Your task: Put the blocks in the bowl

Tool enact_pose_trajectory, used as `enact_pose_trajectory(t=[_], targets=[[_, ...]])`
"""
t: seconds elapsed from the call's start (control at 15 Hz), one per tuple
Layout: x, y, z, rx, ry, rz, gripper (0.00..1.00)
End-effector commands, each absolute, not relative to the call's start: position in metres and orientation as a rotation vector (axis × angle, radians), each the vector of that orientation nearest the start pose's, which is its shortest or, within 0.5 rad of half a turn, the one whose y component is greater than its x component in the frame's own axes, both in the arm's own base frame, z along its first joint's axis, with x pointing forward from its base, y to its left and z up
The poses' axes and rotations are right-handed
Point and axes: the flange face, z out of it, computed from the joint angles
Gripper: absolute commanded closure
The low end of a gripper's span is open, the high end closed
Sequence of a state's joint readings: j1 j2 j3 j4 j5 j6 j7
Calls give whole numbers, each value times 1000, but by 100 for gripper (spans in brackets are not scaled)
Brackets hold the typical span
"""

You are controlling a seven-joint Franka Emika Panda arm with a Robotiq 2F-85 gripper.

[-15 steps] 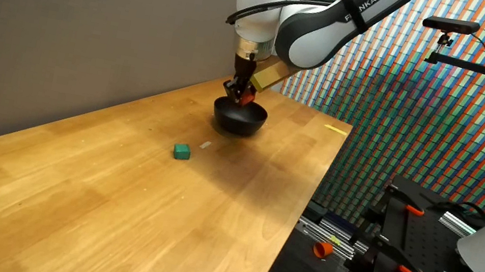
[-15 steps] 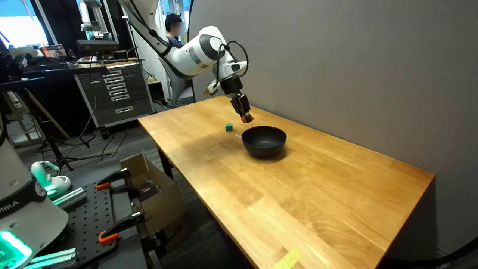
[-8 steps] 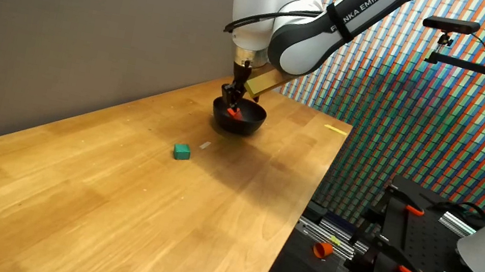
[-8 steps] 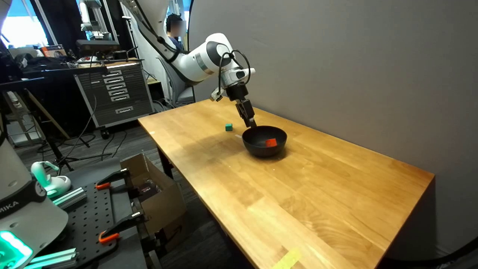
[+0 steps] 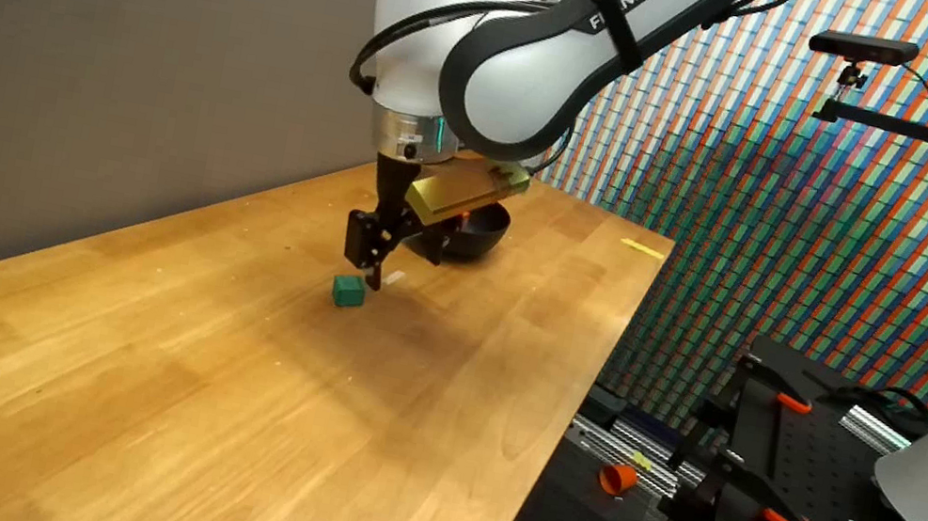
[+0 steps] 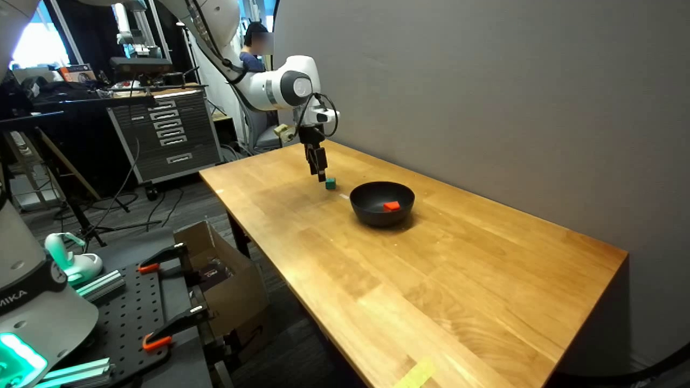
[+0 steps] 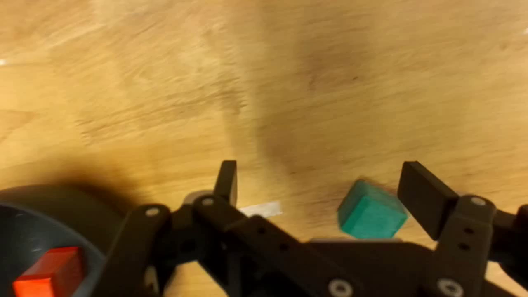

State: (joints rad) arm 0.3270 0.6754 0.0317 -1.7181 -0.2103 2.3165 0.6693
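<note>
Tool (image 7: 324,183) spread, unladen; green block (image 7: 373,214) lies, in wrist view, off-centre, skewed, just beside the finger (image 7: 427,200) farther from the bowl (image 7: 70,208); likely wants a shift that way before closing.

In an exterior view, the bowl (image 6: 377,219) stands on the counter (image 6: 485,280), well apart from the corners, and one block (image 6: 391,206) lies inside it. The other block (image 6: 330,184) lies on the counter, to the left of the bowl and behind it, toward the far short edge. Between this block and the bowl there lies a strip (image 7: 264,209). A wall (image 6: 485,108) stands along the right long edge; the robot base (image 6: 48,318) is beyond the left one. In an exterior view, a tape piece (image 5: 643,247) lies near the far right corner. The gripper (image 7: 324,185) is over the counter; in the wrist view, the other block appears between its fingers (image 7: 427,202), nearer to the finger at right.
</note>
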Motion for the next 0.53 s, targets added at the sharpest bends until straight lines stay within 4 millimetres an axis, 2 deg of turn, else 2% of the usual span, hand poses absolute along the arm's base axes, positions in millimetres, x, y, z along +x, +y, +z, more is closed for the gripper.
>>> enact_pose_trajectory(t=[0.0, 0.13, 0.47], targets=[[638, 256, 186, -3221, 146, 116, 0], [643, 266, 173, -3258, -36, 157, 0], [666, 268, 154, -3267, -276, 174, 0]])
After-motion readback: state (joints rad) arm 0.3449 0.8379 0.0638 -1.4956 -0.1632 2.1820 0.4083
